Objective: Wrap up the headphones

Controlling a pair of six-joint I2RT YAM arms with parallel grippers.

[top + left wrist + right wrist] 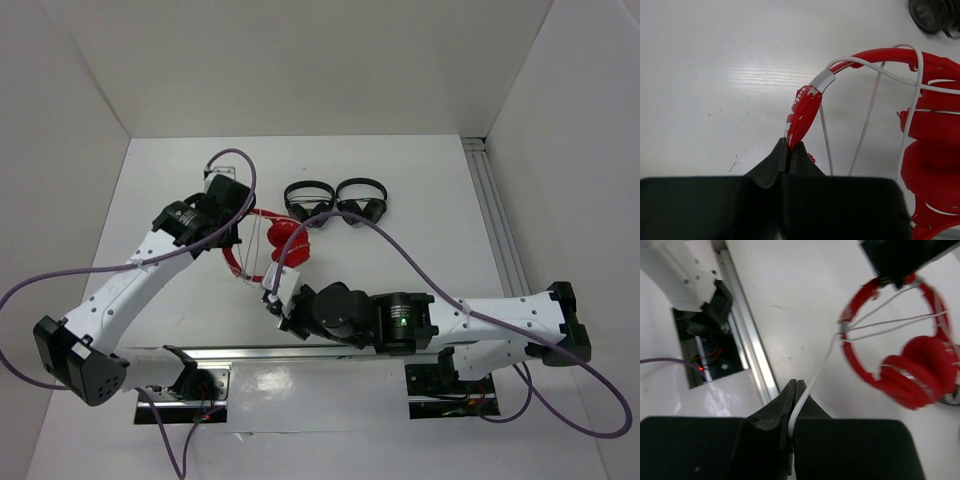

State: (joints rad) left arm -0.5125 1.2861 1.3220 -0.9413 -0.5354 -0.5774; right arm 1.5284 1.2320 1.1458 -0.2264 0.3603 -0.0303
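The left fingers (pixel 789 147) are pressing together on the red headband of the headphones (pixel 932 125), gripping it at a worn spot where the red covering is flaking beside a grey patch. From those fingers the band is arching up and to the right, with the two padded cups lying folded against each other at the far right. The thin white cable (pixel 867 120) is crossing the band's opening in several strands just right of the fingertips.

Seen from above, the headphones (pixel 285 238) are hanging above the white bench (pixel 400 170) between the two sets of fingers, touching the left fingers (pixel 238 238) and just beyond the right fingers (pixel 272 290).

The right fingers (pixel 793 389) are pinching the cable (pixel 817 365) between their tips. It is running up and to the right from them to the near side of the headband (pixel 857 357).

Two black headphones (pixel 335 200) are sitting side by side past the red pair, on the far side from the right fingers. Only the overhead camera is showing both. The left wrist camera is catching just one dark cup (pixel 932 15) at its top right corner.

White walls (pixel 300 60) are enclosing the bench on three sides. A metal rail (pixel 747 345) is running to the left of the right fingers, and the overhead view is showing purple wires (pixel 420 260) looping over both arms.
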